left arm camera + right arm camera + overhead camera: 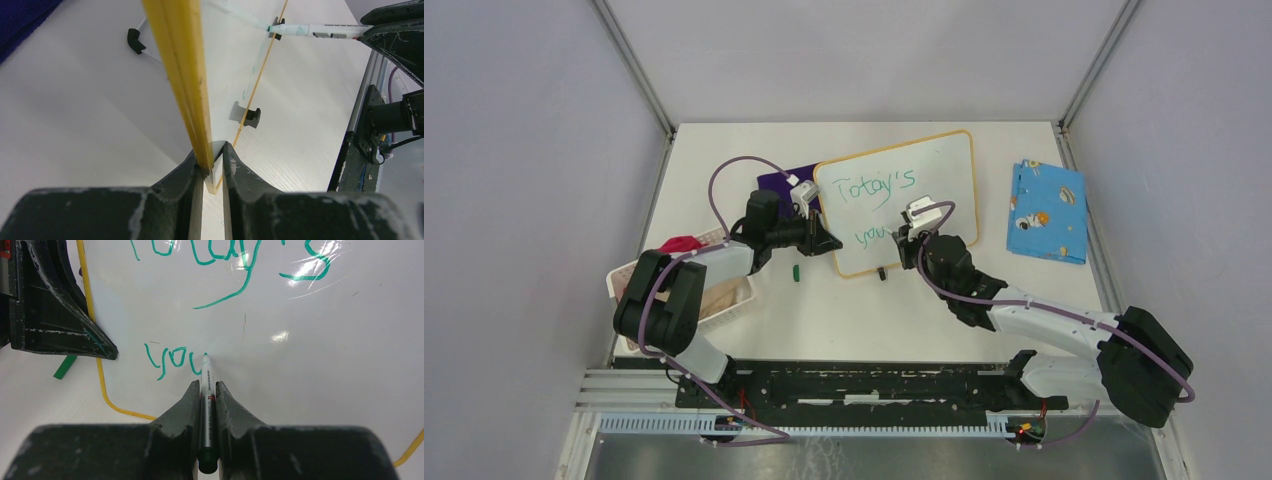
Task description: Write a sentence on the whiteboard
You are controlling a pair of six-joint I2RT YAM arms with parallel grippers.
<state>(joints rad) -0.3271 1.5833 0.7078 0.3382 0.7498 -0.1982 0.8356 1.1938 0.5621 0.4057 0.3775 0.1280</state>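
Note:
The whiteboard (pixel 936 190), with its thin orange frame, stands tilted on the table. On it is the sentence in green: "Today's" (pixel 876 187) above "you" (pixel 873 237). In the right wrist view "Today's" (pixel 225 255) runs along the top and "you" (pixel 172 360) sits lower left. My right gripper (pixel 206 385) is shut on a green marker (pixel 207 371), its tip touching the board just right of "you". My left gripper (pixel 212 160) is shut on the whiteboard's orange frame edge (pixel 180 65) at the board's left side (pixel 829 242). The marker also shows in the left wrist view (pixel 320 31).
A blue patterned cloth (pixel 1048 211) lies right of the board. A dark purple cloth (pixel 776 183) lies behind its left edge. A white basket (pixel 724 300) with a red cloth (pixel 679 244) is at the left. A green marker cap (pixel 795 271) lies near the board's foot (pixel 882 273).

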